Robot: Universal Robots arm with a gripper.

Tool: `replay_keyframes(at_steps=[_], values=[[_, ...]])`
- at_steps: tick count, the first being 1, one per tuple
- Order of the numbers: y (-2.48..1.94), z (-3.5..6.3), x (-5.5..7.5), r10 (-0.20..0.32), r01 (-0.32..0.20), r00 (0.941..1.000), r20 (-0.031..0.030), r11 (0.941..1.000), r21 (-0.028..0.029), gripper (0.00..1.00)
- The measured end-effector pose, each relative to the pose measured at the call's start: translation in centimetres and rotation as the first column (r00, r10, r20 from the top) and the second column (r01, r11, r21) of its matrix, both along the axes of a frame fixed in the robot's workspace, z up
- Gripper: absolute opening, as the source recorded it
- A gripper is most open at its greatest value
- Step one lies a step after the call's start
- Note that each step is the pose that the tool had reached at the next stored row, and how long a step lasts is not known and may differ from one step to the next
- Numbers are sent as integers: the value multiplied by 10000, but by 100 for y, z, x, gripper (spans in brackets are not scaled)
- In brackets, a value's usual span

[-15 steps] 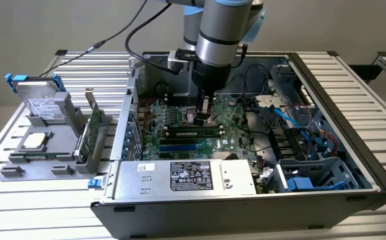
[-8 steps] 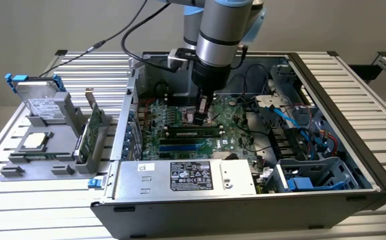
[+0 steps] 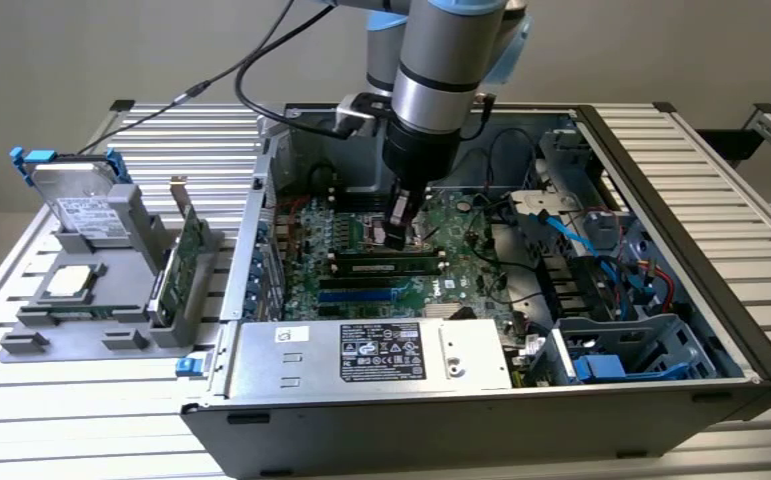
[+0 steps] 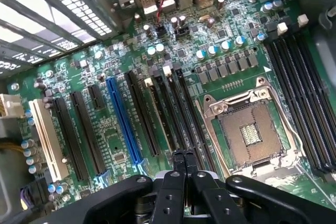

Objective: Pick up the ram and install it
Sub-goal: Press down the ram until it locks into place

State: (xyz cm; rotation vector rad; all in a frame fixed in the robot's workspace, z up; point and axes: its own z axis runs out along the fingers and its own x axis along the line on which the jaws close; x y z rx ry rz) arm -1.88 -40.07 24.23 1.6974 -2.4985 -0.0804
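Note:
In the exterior view the ram [image 3: 385, 266], a long narrow stick with dark chips, stands seated in a slot on the green motherboard [image 3: 459, 255] inside the open computer case. My gripper [image 3: 405, 232] reaches down into the case, its tip just above the ram and close to it; whether they touch I cannot tell. The wrist view looks straight down on the motherboard's long dark slots [image 4: 163, 114]. My gripper [image 4: 184, 162] is shut there, its two black fingers pressed together with nothing between them.
A silver power supply [image 3: 372, 355] fills the case's near side. Blue cables [image 3: 585, 235] and drive bays sit at the exterior view's right. An open CPU socket [image 4: 252, 135] lies beside the slots. Outside the case, a grey holder carries a hard drive [image 3: 85, 205] and an expansion card [image 3: 192, 250].

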Motion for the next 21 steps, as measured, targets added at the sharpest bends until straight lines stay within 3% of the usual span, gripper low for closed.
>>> replay_keyframes(at_steps=[8,10,17,21], values=[[0,-1,1,-1027,1027,9947,27,9947,-13,10],[0,-1,0,-1198,1199,9928,77,9928,-62,10],[0,0,0,-1732,1742,9844,310,9842,-307,10],[-1,1,1,-2105,2120,9768,402,9765,-387,10]])
